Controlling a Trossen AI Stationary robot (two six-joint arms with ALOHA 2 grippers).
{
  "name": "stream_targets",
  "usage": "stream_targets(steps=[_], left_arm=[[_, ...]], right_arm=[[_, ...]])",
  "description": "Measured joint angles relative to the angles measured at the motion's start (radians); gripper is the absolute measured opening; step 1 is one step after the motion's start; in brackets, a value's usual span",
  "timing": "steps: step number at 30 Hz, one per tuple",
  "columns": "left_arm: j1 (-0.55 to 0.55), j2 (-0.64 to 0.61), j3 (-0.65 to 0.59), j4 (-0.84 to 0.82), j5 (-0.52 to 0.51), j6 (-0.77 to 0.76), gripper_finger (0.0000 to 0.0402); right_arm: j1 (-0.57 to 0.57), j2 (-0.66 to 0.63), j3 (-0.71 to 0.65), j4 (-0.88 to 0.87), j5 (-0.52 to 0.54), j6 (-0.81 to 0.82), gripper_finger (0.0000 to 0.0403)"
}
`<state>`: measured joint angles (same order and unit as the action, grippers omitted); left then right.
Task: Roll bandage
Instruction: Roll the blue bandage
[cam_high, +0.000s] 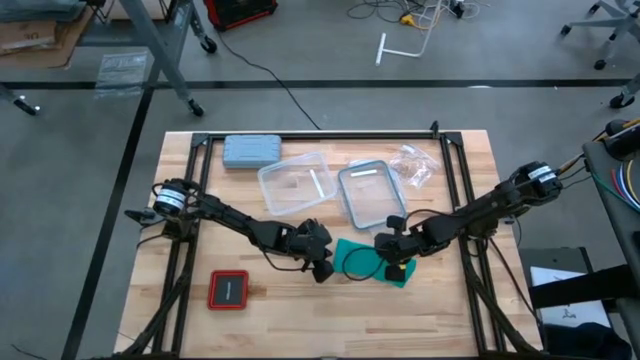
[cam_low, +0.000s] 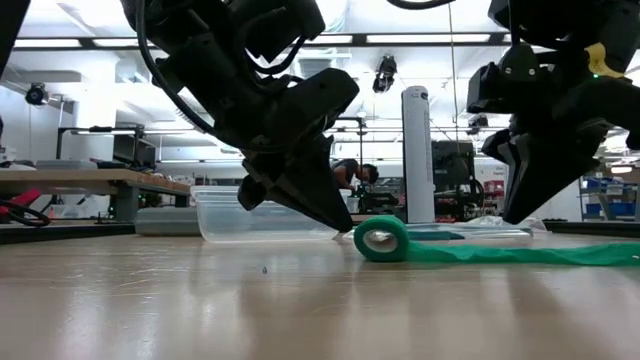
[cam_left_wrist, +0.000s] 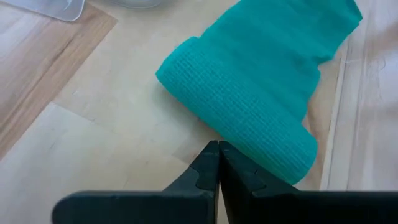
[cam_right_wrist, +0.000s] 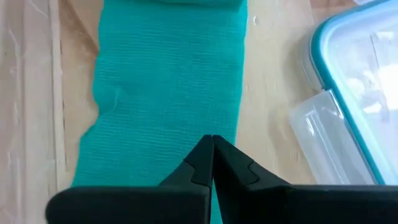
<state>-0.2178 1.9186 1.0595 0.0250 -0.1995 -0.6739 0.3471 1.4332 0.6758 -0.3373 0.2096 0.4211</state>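
Observation:
The teal-green bandage (cam_high: 362, 256) lies on the table's near middle. Its left end is rolled into a small roll (cam_low: 381, 238) that rests on its side. A flat band (cam_low: 500, 253) runs from the roll toward the table's right. My left gripper (cam_low: 348, 228) is shut, its tips slanting down at the roll's left side (cam_left_wrist: 249, 134). My right gripper (cam_right_wrist: 212, 140) is shut too. It points down over the flat band (cam_right_wrist: 168, 81) and stands a little above it in the low view. My left gripper's shut fingertips (cam_left_wrist: 208, 152) stand right at the roll's outer side (cam_left_wrist: 239, 146). They come slanting down from the table's left. Whether they touch the roll, I cannot tell. The roll lies on the table.
At the back are a grey-blue case (cam_high: 250, 150), a clear tub (cam_high: 295, 185), a teal-rimmed lid (cam_high: 372, 192) and a crumpled plastic bag (cam_high: 415, 165). A red and black square (cam_high: 228, 290) lies near the front left. Bare wood shows along the near edge.

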Motion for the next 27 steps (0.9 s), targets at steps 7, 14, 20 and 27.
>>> stream_targets(steps=[7, 14, 20, 27], left_arm=[[0.003, 0.027, -0.002, 0.013, 0.019, -0.017, 0.0001], [0.004, 0.059, -0.002, 0.108, 0.060, -0.032, 0.0005], [0.004, 0.059, -0.002, 0.153, 0.060, -0.034, 0.0002], [0.006, 0.059, -0.002, 0.173, 0.065, -0.017, 0.0001]], right_arm=[[0.004, 0.002, 0.000, -0.004, 0.000, 0.015, 0.0002], [0.006, 0.002, -0.003, -0.004, 0.000, 0.032, 0.0002], [0.006, 0.002, -0.005, -0.002, 0.001, 0.037, 0.0002], [0.006, 0.002, -0.005, 0.003, 0.001, 0.040, 0.0002]])
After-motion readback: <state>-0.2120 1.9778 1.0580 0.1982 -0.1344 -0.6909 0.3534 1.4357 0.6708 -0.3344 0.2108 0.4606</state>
